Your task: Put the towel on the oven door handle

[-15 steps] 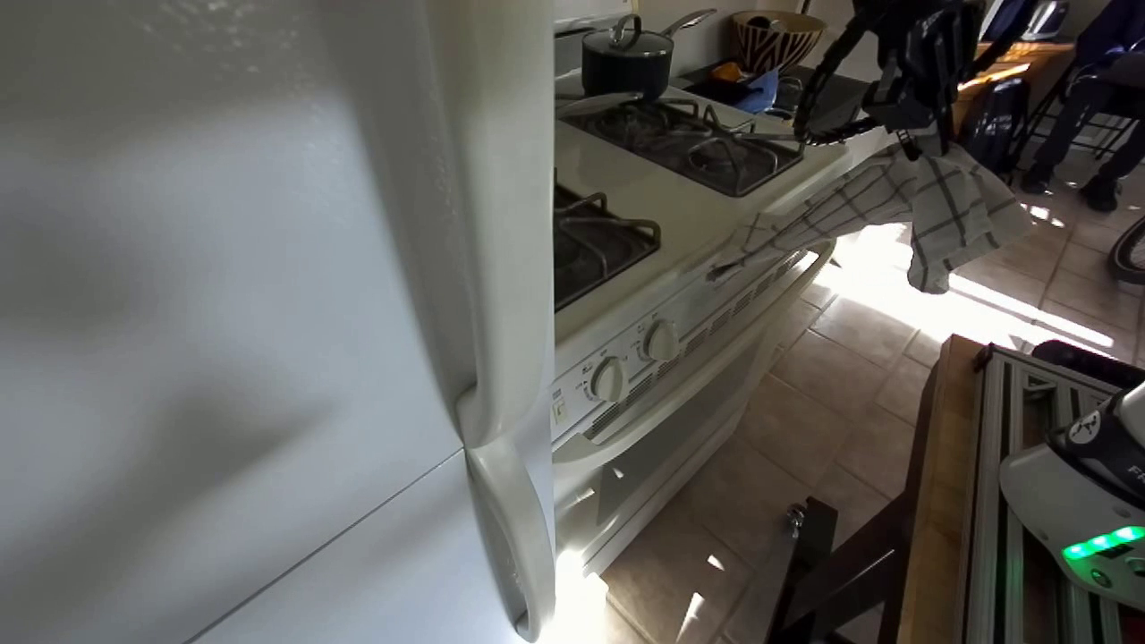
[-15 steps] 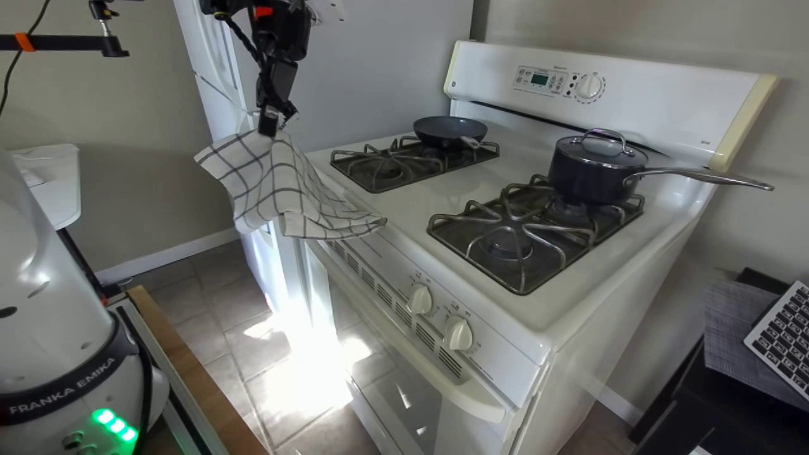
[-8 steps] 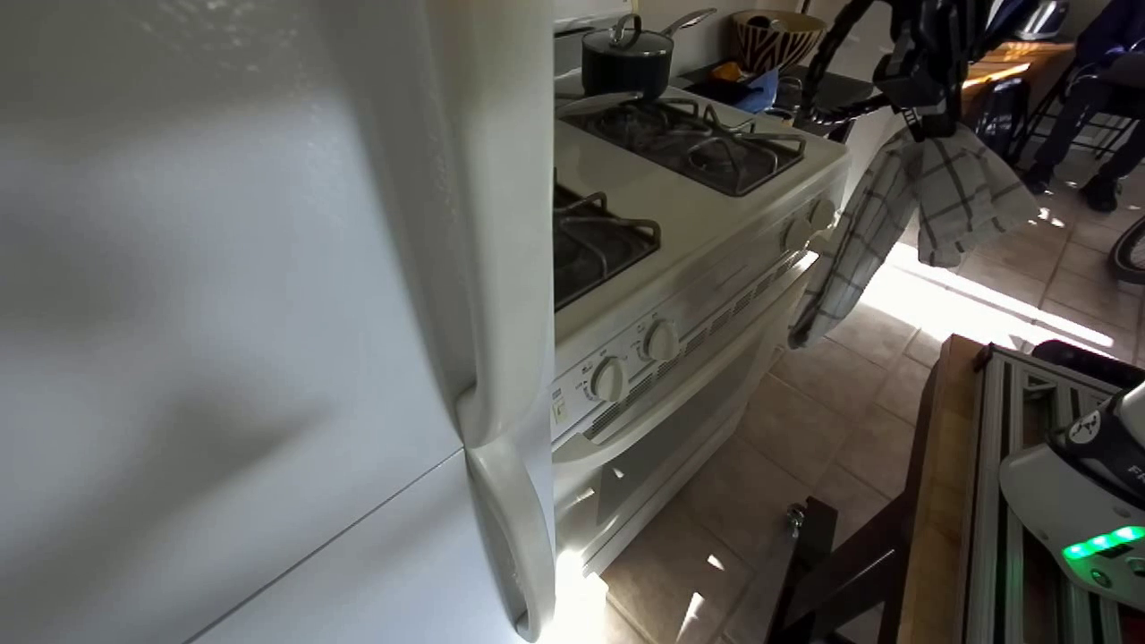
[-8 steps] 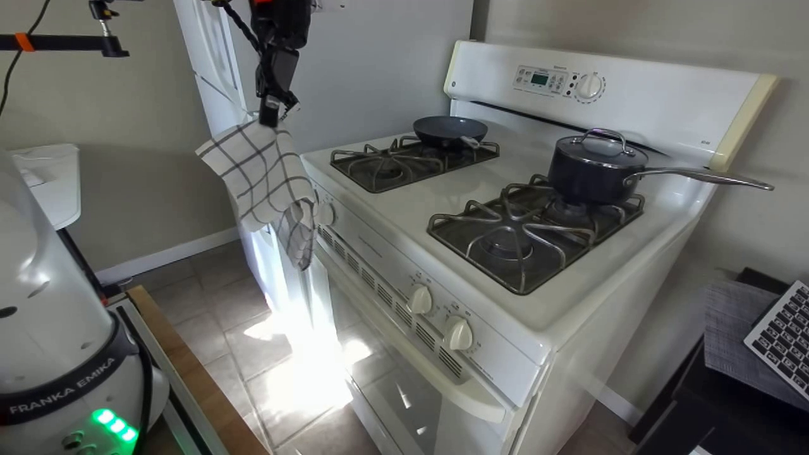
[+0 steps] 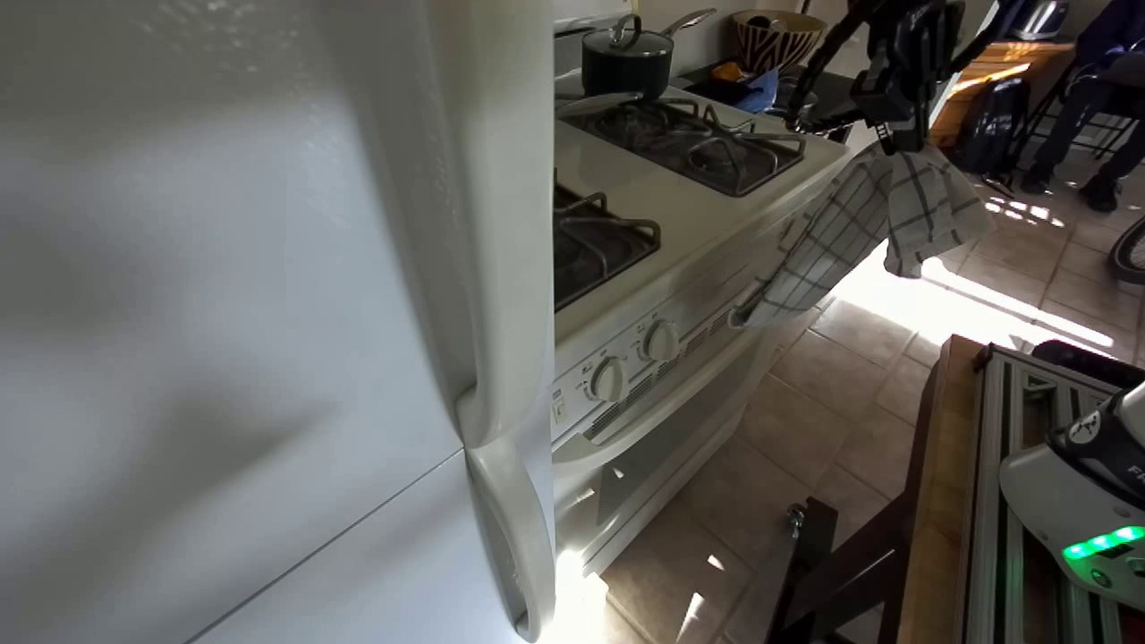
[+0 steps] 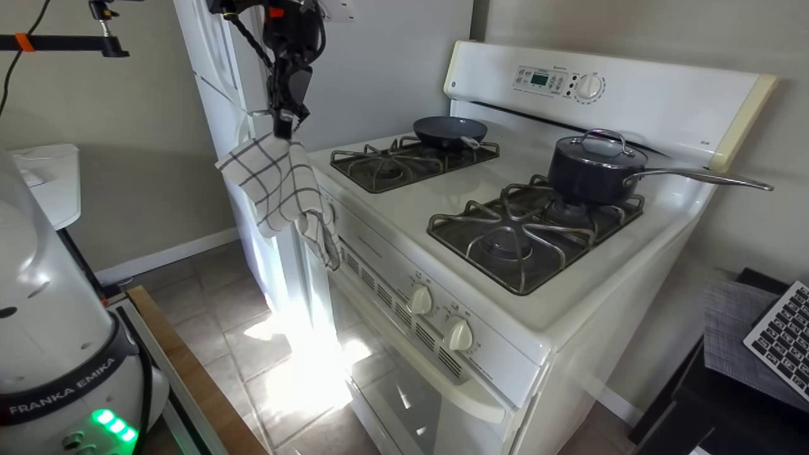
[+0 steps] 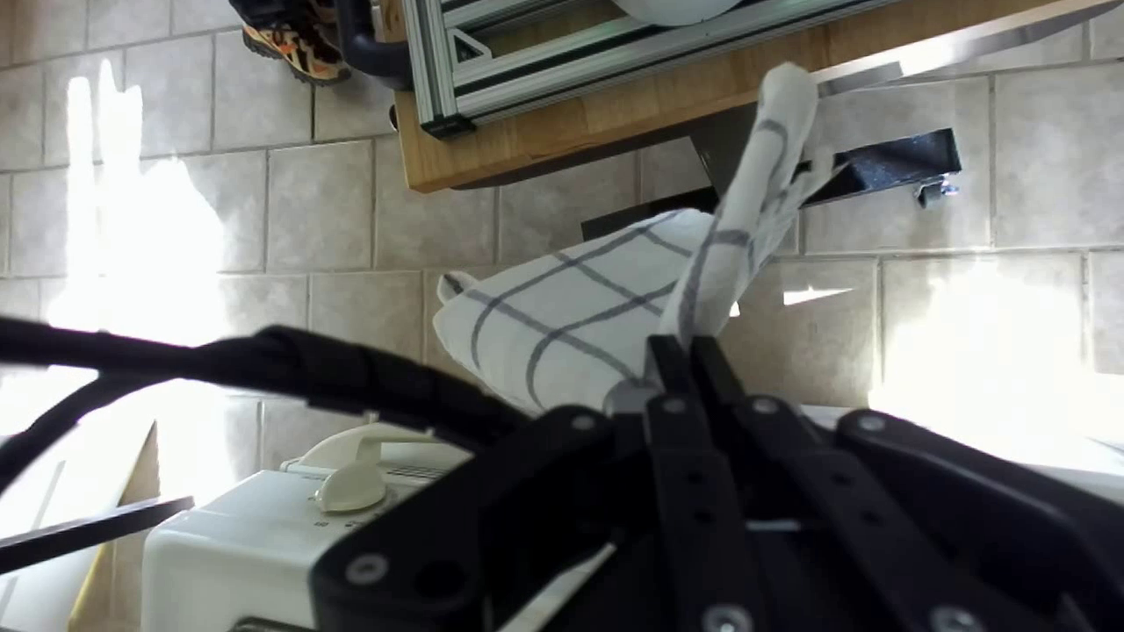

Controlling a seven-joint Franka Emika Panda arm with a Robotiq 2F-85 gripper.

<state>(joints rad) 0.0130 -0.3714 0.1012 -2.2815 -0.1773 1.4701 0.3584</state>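
Observation:
The white towel with a dark grid check [image 6: 268, 180] hangs from my gripper [image 6: 284, 131], whose jaws pinch it near its upper edge. Two flaps droop from the grip, and the lower one dangles before the range's control panel and vents. In the wrist view the fingertips [image 7: 665, 351] stand close together with towel [image 7: 571, 307] bunched between and beyond them. The oven door handle [image 6: 464, 395], a white bar across the oven door, also shows as a handle [image 5: 666, 410] in an exterior view. My gripper is above and outward of it; whether the towel's lower end touches the range front is unclear.
The white range carries burner grates [image 6: 505, 234], a lidded pot [image 6: 591, 167] and a frying pan [image 6: 449, 131]. Control knobs [image 6: 458, 333] stick out above the handle. The refrigerator [image 5: 268, 313] flanks the range. Opposite stands the wood-edged robot table [image 5: 935, 465].
The towel's free end has swung off the range's front edge and now hangs lower. My gripper rose slightly, then came down and toward the range, still holding the towel.

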